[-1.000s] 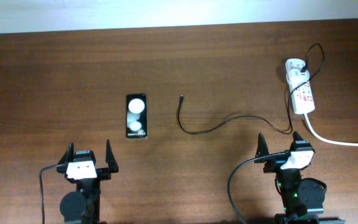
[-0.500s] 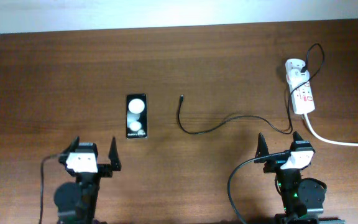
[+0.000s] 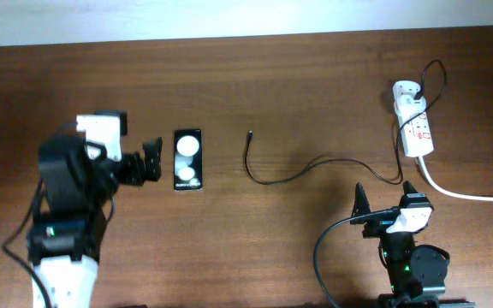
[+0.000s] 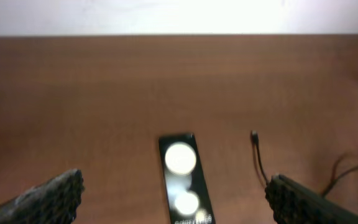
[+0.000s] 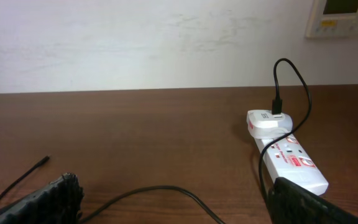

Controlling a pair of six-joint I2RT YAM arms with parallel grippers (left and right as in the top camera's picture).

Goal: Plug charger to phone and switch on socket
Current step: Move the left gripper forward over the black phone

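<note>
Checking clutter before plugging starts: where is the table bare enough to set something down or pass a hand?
Bare: the far strip behind the phone and charger; the front middle, between charger and near edge. Crowded: the right, where charger, white cord and socket meet by the right gripper.

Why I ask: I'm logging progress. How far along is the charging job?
Done: adapter plugged into the socket. In hand: left gripper, jaws open, beside the phone. Left: charger tip lies apart from the phone; socket untouched by the right gripper.
</note>
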